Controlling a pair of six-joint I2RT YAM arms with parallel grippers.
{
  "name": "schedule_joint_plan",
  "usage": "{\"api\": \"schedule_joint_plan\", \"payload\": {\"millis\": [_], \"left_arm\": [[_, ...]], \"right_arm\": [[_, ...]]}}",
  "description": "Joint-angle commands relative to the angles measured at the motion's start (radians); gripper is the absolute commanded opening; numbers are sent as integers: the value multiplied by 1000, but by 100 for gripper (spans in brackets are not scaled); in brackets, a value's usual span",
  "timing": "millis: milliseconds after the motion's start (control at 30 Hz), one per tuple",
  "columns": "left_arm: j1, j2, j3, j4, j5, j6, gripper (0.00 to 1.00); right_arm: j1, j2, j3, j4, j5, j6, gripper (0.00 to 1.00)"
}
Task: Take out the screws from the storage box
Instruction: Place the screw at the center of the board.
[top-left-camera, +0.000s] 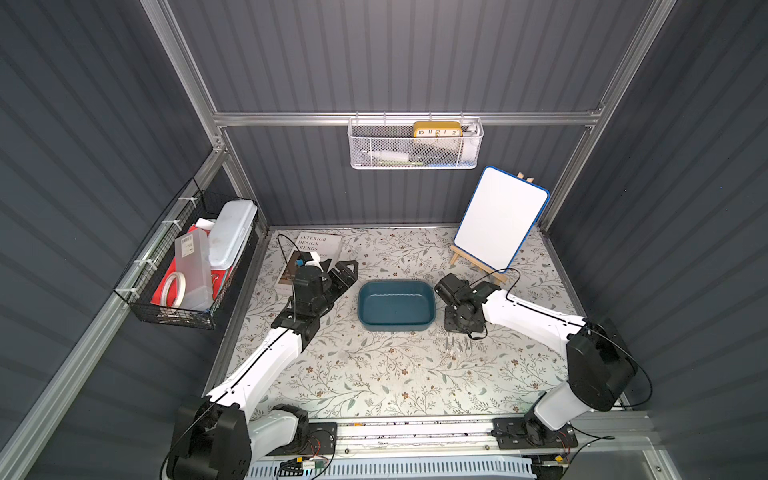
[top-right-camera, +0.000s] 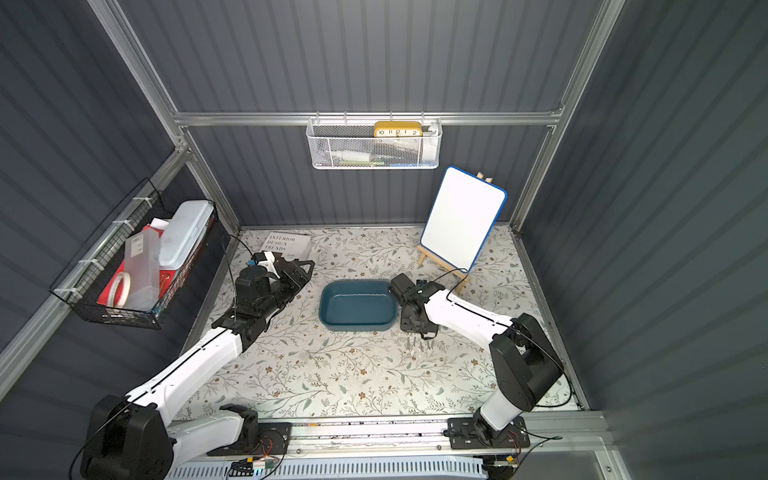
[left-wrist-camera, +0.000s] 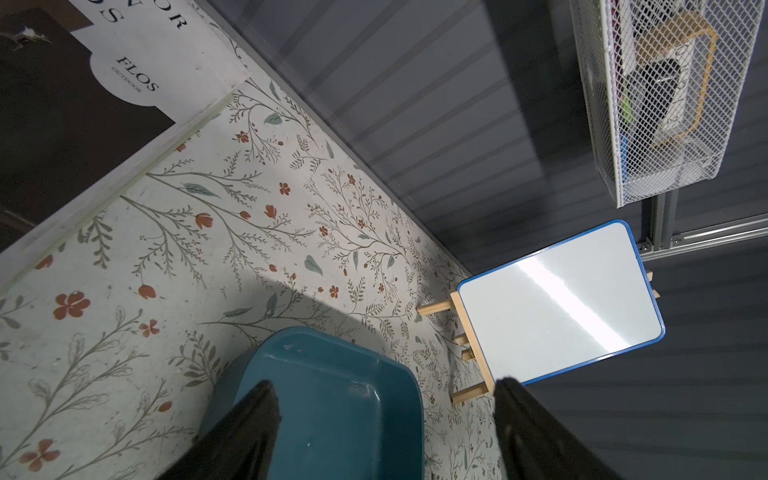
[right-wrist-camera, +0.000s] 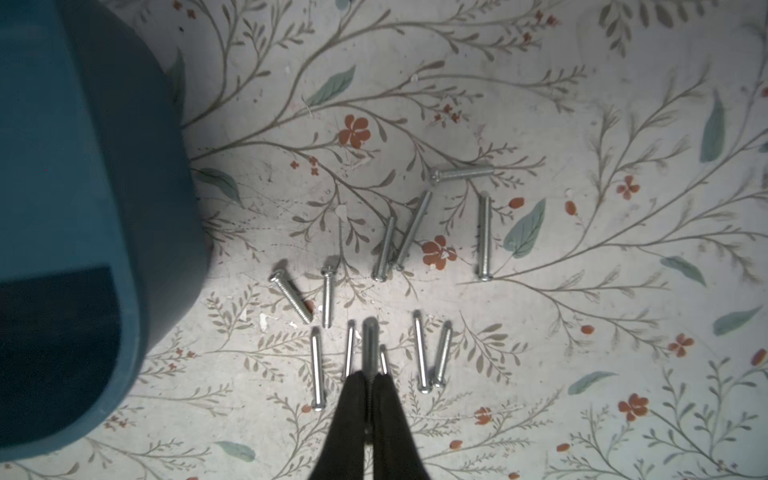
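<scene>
The teal storage box (top-left-camera: 397, 328) (top-right-camera: 357, 326) sits mid-table, and its inside looks bare in both top views. Several silvery screws (top-left-camera: 457, 344) (top-right-camera: 417, 345) (right-wrist-camera: 482, 237) lie on the floral table just to its right front. My right gripper (right-wrist-camera: 369, 376) (top-left-camera: 459, 328) points down over them, shut on one screw (right-wrist-camera: 369, 340) that sticks out past its fingertips. The box's corner (right-wrist-camera: 124, 208) is beside it. My left gripper (left-wrist-camera: 385, 388) (top-left-camera: 345, 270) hovers left of the box (left-wrist-camera: 332, 374), open and holding nothing.
A book (top-left-camera: 316, 245) lies at the back left under the left arm. A whiteboard on a wooden easel (top-left-camera: 500, 218) stands at the back right. A white mesh basket (top-left-camera: 415, 145) hangs on the rear wall. A black wire basket (top-left-camera: 187, 266) hangs on the left wall.
</scene>
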Motion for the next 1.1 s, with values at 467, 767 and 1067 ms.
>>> {"api": "schedule_joint_plan", "payload": {"millis": [467, 767, 1067], "left_arm": [[3, -37, 26, 40, -47, 22, 85], [3, -67, 68, 37, -129, 52, 88], [3, -146, 160, 81, -339, 171, 99]], "right_arm": [[-10, 91, -87, 76, -41, -9, 8], [-10, 50, -71, 77, -56, -6, 18], [-10, -301, -105, 76, 25, 6, 26]]}}
